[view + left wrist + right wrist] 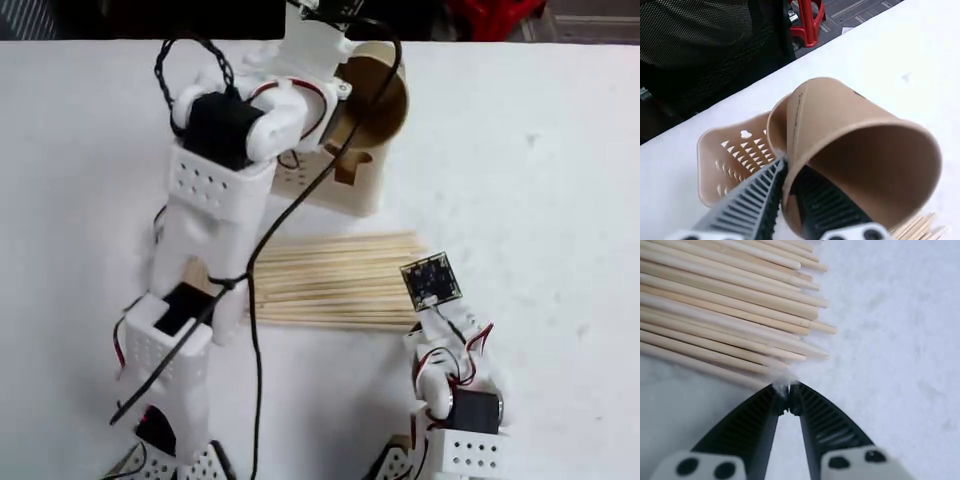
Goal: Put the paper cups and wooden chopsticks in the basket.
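From above, the wooden chopsticks (335, 280) lie crosswise beside the basket (345, 190); your left gripper (788, 169) clamps the paper cup (855, 115) by its wall, tipped sideways over that basket; your right gripper (788, 391) sits pinched closed at the stick ends.

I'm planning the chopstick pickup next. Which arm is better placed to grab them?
Right, I'd say. The right gripper sits shut at the ends of the wooden chopsticks on the table, while the left gripper is occupied, clamped on a paper cup by the basket.
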You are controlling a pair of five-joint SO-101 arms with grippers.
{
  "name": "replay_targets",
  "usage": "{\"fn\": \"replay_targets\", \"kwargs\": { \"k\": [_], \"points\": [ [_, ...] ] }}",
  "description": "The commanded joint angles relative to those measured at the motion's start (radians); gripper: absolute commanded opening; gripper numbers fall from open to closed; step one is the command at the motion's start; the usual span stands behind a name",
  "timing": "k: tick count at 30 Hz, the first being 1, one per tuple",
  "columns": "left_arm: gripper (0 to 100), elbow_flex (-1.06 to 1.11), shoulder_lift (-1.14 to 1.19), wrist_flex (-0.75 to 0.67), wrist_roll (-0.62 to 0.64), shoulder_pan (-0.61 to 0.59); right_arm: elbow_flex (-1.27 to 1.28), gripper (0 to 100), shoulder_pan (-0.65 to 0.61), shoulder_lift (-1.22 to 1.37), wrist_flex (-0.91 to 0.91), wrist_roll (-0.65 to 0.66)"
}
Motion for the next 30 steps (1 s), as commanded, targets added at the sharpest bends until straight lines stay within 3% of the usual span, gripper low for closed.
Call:
{"fn": "replay_targets", "kwargs": {
  "k": [1,11,30],
  "points": [
    [2,-0.023,0.007,-0.051,0.009,0.010,0.009,2.1,-0.008,-0.002,-0.015,0.012],
    [2,-0.031,0.070,-0.161,0.009,0.010,0.009,2.1,-0.008,-0.002,-0.015,0.012],
    [2,-0.029,-0.027,0.012,0.130,-0.082,0.009,2.1,-0.010,-0.002,-0.015,0.012]
  ]
}}
